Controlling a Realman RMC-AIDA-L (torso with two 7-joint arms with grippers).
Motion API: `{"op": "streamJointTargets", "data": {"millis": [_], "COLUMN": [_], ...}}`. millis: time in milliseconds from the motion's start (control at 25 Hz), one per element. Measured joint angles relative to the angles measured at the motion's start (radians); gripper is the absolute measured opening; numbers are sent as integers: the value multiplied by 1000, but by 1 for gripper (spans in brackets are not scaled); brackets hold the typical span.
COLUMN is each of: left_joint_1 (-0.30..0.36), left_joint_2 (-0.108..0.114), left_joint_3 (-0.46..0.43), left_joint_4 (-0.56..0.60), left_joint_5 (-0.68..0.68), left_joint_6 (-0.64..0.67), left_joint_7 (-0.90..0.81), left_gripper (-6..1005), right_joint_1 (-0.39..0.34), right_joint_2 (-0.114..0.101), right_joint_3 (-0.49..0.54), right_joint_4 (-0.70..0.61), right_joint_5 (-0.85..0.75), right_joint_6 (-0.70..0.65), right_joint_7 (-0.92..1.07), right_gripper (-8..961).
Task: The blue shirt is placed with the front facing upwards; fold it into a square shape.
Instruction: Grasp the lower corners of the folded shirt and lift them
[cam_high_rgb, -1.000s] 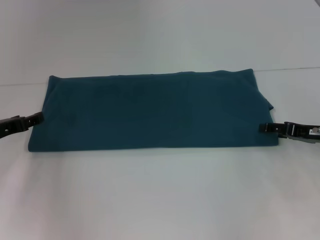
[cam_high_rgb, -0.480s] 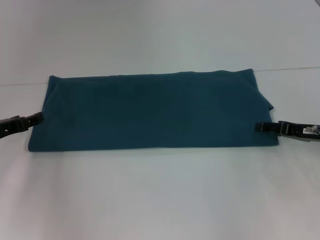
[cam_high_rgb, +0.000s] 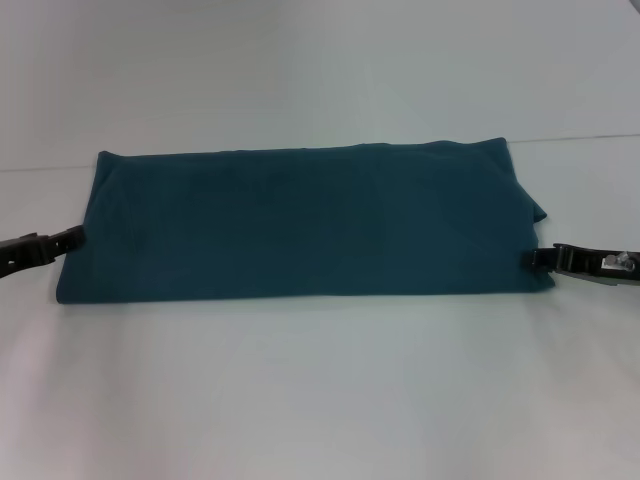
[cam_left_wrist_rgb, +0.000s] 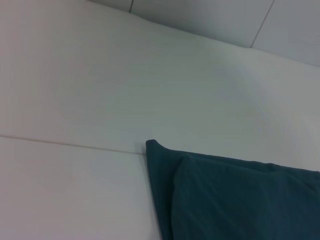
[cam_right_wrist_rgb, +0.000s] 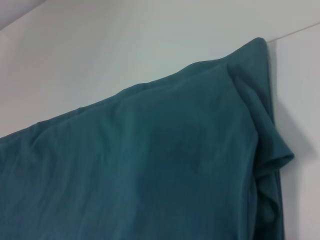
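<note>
The blue shirt (cam_high_rgb: 300, 225) lies flat on the white table as a long, plain teal rectangle running left to right, with no print showing. A small fold of cloth bulges at its right end. My left gripper (cam_high_rgb: 72, 238) rests low on the table against the shirt's left edge. At the opposite end, my right gripper (cam_high_rgb: 538, 257) sits at the right edge near the front corner. The left wrist view shows one layered corner of the shirt (cam_left_wrist_rgb: 240, 200). In the right wrist view the shirt (cam_right_wrist_rgb: 150, 165) fills most of the picture, with its bunched corner.
The white table (cam_high_rgb: 320, 400) spreads wide in front of and behind the shirt. A thin seam line (cam_high_rgb: 50, 167) crosses the table along the shirt's far edge.
My right gripper reached a little leftward over the shirt's right edge, then began to close. The left gripper and the shirt stayed put.
</note>
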Motion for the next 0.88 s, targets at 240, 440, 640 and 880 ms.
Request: {"op": "streamJointTargets", "data": {"millis": [240, 440, 640, 880], "left_joint_1": [5, 9, 29, 36], "left_joint_2": [-1, -2, 1, 4], "left_joint_3": [0, 0, -1, -9], "left_joint_4": [2, 5, 28, 21], "left_joint_5": [0, 0, 0, 9], "left_joint_6": [1, 7, 55, 78], "left_joint_7": [0, 0, -9, -5], "left_gripper": [723, 723, 724, 725], "right_joint_1": [-5, -10, -13, -18], "right_joint_2": [0, 0, -1, -2], "right_joint_3": [4, 9, 11, 11], "right_joint_4": [1, 2, 2, -2], "right_joint_5": [1, 5, 5, 5], "right_joint_6": [2, 2, 1, -3], "right_joint_7": [0, 0, 0, 0], "right_gripper": [228, 56, 11, 14]}}
